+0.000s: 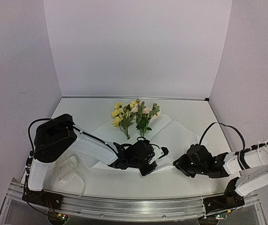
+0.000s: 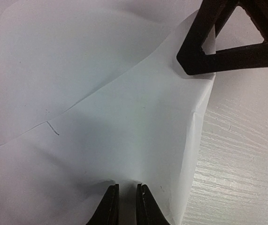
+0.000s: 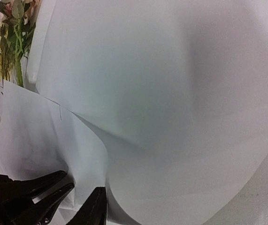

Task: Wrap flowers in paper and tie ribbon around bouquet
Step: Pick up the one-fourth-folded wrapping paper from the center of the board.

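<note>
Inspector: Paper (image 1: 180, 136) lies spread on the desk (image 1: 124, 185), with its near part lifted into a broad curled fold between your two arms. Your left gripper (image 2: 127, 187) sits at that near edge. Its fingers (image 2: 109, 206) are drawn almost together with the sheet pinched between them, and the sheet puckers right at the tips.

Operator: And the right one?

Inspector: Your right gripper (image 1: 177, 164) is at the same near edge, just beside the left one and to its right. The left wrist view shows part of it touching the sheet's corner. From its own wrist view you get only one dark finger, low in the picture, against the curled fold; the other finger is hidden. I cannot tell whether it stands apart or has closed on the sheet.

Operator: Where are the flowers?

Inspector: Flowers (image 1: 131, 115) lie on the far part of the sheet, blooms toward the far side and stems pointing toward your grippers, well apart from both. Ribbon (image 1: 67, 171) lies loose on the desk at the left, beside your left arm's base and near the sheet's left corner.
</note>
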Controlling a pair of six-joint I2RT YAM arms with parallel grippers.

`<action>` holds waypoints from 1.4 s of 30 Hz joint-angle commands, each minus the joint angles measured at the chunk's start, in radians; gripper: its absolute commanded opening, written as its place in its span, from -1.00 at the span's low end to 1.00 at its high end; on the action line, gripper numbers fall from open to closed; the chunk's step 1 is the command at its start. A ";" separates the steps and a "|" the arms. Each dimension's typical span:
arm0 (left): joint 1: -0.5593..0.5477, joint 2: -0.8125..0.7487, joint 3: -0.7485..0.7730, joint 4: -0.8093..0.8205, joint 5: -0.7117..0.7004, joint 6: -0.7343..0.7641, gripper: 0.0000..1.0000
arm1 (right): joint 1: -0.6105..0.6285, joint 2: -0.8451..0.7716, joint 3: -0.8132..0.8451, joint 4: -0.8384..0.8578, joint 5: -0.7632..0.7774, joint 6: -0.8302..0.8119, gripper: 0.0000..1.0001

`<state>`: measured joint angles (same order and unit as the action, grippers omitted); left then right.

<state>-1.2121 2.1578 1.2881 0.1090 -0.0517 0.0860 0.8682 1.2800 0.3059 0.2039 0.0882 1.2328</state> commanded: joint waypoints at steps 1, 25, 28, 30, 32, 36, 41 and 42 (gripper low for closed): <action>0.007 0.045 -0.005 -0.074 0.004 0.006 -0.72 | -0.009 -0.021 -0.012 0.007 0.024 -0.022 -0.44; 0.009 0.039 -0.030 -0.058 0.012 0.008 -0.72 | -0.057 -0.135 -0.123 0.003 0.100 -0.016 -0.34; 0.010 0.040 -0.031 -0.058 0.014 0.008 -0.72 | -0.065 -0.149 -0.135 0.002 0.102 -0.013 -0.38; 0.010 0.040 -0.030 -0.057 0.015 0.008 -0.72 | -0.068 -0.150 -0.135 0.002 0.097 -0.014 -0.44; 0.010 0.038 -0.029 -0.057 0.015 0.010 -0.72 | -0.069 -0.148 -0.132 0.002 0.093 -0.016 -0.51; 0.010 0.032 -0.027 -0.054 0.008 0.014 -0.70 | -0.070 -0.142 -0.110 -0.001 0.068 -0.027 -0.77; 0.010 0.008 -0.006 -0.050 -0.015 0.030 -0.68 | -0.070 -0.148 -0.062 -0.032 0.028 -0.030 -1.00; 0.010 0.003 -0.001 -0.046 -0.022 0.035 -0.68 | -0.069 -0.156 -0.053 -0.044 0.024 -0.030 -1.00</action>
<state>-1.2098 2.1612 1.2869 0.1238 -0.0480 0.0899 0.8021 1.1386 0.1924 0.1966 0.1357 1.2110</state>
